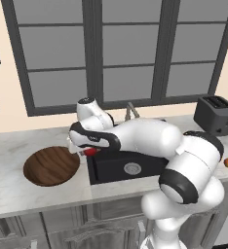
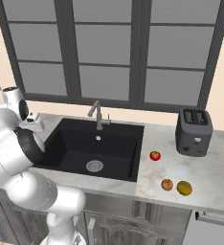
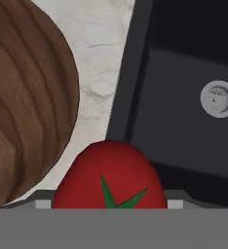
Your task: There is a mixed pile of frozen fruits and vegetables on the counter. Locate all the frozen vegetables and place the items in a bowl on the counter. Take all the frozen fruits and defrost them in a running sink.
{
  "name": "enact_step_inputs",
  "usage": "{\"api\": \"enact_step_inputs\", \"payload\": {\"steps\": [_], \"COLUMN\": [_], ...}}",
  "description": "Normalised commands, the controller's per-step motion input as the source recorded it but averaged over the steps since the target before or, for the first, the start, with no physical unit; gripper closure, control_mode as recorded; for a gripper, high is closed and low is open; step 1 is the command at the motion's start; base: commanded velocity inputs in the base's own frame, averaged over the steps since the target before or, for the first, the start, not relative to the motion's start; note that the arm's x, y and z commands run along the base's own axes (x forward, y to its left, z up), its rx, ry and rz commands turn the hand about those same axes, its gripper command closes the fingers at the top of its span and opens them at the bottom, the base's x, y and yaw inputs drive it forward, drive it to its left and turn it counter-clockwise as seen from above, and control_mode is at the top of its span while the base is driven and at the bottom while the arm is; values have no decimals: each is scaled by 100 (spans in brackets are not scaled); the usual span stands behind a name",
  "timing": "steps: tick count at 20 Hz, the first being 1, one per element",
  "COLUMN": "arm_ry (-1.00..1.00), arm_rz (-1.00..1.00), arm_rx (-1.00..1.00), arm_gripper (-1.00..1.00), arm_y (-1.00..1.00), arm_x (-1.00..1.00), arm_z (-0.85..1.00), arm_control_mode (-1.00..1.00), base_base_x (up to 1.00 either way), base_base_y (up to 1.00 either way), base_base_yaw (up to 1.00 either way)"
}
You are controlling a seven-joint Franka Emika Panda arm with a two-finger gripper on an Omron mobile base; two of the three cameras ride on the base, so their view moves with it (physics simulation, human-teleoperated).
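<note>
**Red vegetable carried over the strip between bowl and sink**

Farthest left on the bench (image 1: 9, 185) sits the wooden bowl (image 1: 51, 166), wide, shallow and with nothing seen in it, close beside the sink's left edge; that closeness keeps the carry from the sink side short. Just right of the bowl's rim, the tool (image 1: 89, 151) hangs low with a smooth red tomato-like piece (image 3: 109, 176) clamped between its fingers, green stem star facing the hand camera. In the hand view the piece sits above the marble strip and the sink's dark rim, so it is near the bowl but not yet over it. I judge it needs a short shift toward the bowl before release; let go here, it could land on the bench or roll into the basin.

The black sink (image 2: 85, 143) lies next, its drain (image 2: 95, 166) bare and no water visible from the faucet (image 2: 97, 114).

Right of the sink, a second red piece (image 2: 155, 155) waits on the bench, apart from the orange ball (image 2: 167, 184) and the yellow-green ball (image 2: 184, 188), which lie side by side near the front edge. A toaster (image 2: 194, 130) stands behind them.
</note>
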Motion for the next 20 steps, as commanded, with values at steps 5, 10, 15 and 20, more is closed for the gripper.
{"api": "enact_step_inputs", "payload": {"steps": [5, 10, 15, 20], "arm_ry": [0, 0, 0, 0], "arm_rz": [2, 1, 1, 0], "arm_rx": [0, 0, 0, 0], "arm_gripper": [100, 100, 100, 100], "arm_y": [39, 38, 35, 29], "arm_x": [0, 0, 0, 0], "arm_z": [5, 1, 0, -4], "arm_control_mode": [-100, -100, -100, -100], "base_base_x": [0, 0, 0, 0], "base_base_y": [0, 0, 0, 0], "base_base_yaw": [0, 0, 0, 0]}}
